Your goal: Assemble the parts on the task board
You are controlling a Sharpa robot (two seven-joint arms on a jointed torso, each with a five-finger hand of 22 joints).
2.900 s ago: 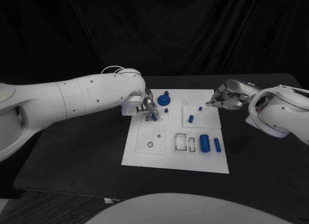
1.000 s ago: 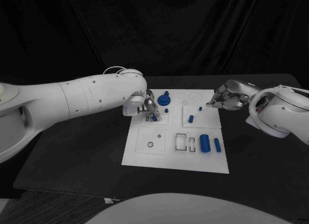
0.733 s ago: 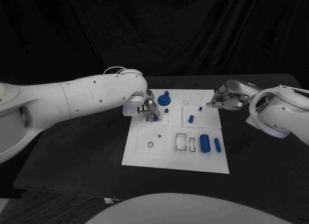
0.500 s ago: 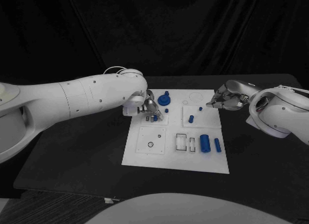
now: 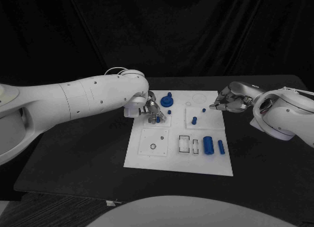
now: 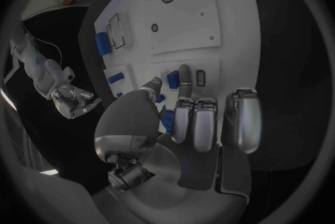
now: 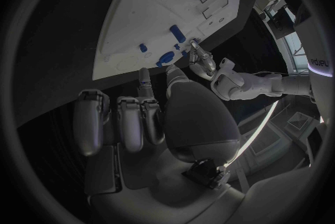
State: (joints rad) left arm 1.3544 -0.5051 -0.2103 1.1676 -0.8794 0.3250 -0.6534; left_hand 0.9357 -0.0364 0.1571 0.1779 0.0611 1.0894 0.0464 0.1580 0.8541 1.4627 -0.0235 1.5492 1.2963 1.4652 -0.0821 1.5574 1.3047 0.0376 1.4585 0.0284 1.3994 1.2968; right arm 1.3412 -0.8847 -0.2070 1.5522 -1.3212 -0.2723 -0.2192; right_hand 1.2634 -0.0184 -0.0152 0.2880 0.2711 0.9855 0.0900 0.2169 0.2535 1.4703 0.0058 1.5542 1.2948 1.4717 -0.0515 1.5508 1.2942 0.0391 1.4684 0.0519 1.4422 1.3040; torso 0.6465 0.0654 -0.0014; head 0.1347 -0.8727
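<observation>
The white task board point(image 5: 153, 153) lies mid-table. My left hand point(image 5: 148, 109) hovers over its far-left corner and holds nothing, with a small blue part point(image 5: 157, 119) standing on the board there; the left wrist view shows this part point(image 6: 172, 83) below the fingertips of the left hand point(image 6: 181, 118). A blue knob point(image 5: 167, 100) and a small peg point(image 5: 169, 112) stand just beside it. My right hand point(image 5: 228, 101) hangs at the board's far-right edge with its fingers curled in and nothing in them, as the right wrist view of that hand point(image 7: 161, 118) also shows.
On the board stand two more blue pegs point(image 5: 194, 120), and a thick blue cylinder point(image 5: 208, 145) lies beside a slimmer one point(image 5: 220, 147) near the right edge. Rectangular slots point(image 5: 187, 144) and a round hole point(image 5: 153, 146) sit in the near half. Black table surrounds the board.
My left hand's fingers have shifted slightly over the far-left corner, and the small blue part now shows under the fingertips. The right hand has stayed where it was.
</observation>
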